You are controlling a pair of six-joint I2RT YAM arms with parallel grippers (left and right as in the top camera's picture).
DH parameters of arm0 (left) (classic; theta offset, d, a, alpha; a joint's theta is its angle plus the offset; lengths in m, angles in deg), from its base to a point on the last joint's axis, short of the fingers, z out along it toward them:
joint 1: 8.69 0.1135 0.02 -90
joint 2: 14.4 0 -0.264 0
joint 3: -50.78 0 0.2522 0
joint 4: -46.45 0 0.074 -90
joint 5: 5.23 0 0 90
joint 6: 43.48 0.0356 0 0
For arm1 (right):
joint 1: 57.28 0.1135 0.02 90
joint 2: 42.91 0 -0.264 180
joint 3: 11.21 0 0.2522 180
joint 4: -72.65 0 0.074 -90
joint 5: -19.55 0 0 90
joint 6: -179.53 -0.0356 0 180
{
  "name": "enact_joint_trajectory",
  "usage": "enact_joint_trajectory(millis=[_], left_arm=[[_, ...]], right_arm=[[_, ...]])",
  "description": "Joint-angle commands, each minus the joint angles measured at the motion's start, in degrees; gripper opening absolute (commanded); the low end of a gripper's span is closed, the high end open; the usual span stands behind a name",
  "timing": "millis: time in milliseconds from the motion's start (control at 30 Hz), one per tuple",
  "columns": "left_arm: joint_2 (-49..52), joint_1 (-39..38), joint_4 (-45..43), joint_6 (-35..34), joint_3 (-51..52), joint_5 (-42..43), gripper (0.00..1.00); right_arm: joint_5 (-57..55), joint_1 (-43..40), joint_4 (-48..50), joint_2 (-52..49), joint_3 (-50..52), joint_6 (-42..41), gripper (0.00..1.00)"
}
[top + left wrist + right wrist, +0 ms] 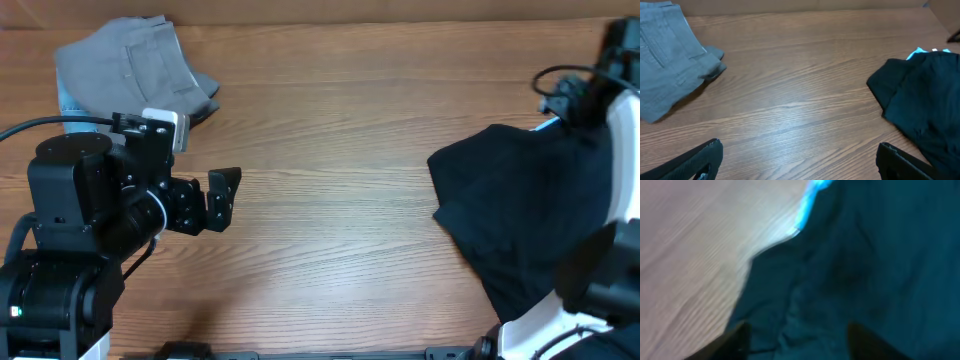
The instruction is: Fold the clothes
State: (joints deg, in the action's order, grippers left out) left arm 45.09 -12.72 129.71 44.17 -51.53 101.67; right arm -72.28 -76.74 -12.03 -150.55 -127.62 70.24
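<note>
A crumpled black garment (525, 215) lies at the right of the wooden table; it also shows in the left wrist view (925, 95) and fills the blurred right wrist view (855, 270). A folded grey garment (130, 70) lies at the far left, also in the left wrist view (667, 60). My left gripper (222, 198) is open and empty over bare wood, its fingers wide apart in the left wrist view (800, 162). My right gripper (800, 340) is open just above the black garment, holding nothing; in the overhead view it is blurred at the upper right.
The right arm's white and black links (600, 290) cover the table's right edge. A bit of light blue (917, 52) shows at the black garment's far edge. Bare wood (340, 180) lies between the two garments.
</note>
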Motion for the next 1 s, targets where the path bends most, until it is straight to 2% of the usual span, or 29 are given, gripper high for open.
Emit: enact_joint_trajectory(millis=[0,67,167,200,333,400,500,767,967], left_arm=[[0.4,0.3,0.1,1.5,-1.0,-0.8,1.0],[0.8,0.3,0.1,1.5,-1.0,-0.8,1.0],[1.6,0.3,0.1,1.4,-1.0,-0.8,1.0],[2.0,0.3,0.1,0.6,-1.0,-0.8,1.0],[3.6,0.3,0.4,-0.5,-1.0,-0.8,1.0],[4.3,0.3,0.9,-0.5,-1.0,-0.8,1.0],[5.2,0.3,1.7,-0.7,-1.0,-0.7,1.0],[5.9,0.3,2.5,-1.2,-1.0,-0.7,1.0],[5.9,0.3,2.5,-3.7,-1.0,-0.8,1.0]], right_arm=[[10.6,-3.6,-1.5,-4.2,0.3,1.4,0.61],[14.1,-3.9,-1.8,-6.5,0.3,4.9,0.62],[13.6,-3.0,-1.4,-9.4,0.3,4.9,0.59],[12.8,-2.6,-1.0,-10.5,0.3,4.5,0.5],[8.2,-2.3,1.0,-15.3,0.4,1.0,0.29],[6.8,-2.5,1.6,-18.6,0.5,-0.8,0.15],[6.4,-3.7,1.6,-22.4,0.5,-2.1,0.04],[1.2,-11.0,7.9,-26.7,0.5,-7.0,0.04],[6.7,-19.2,9.6,-26.6,-2.1,-8.1,0.04]])
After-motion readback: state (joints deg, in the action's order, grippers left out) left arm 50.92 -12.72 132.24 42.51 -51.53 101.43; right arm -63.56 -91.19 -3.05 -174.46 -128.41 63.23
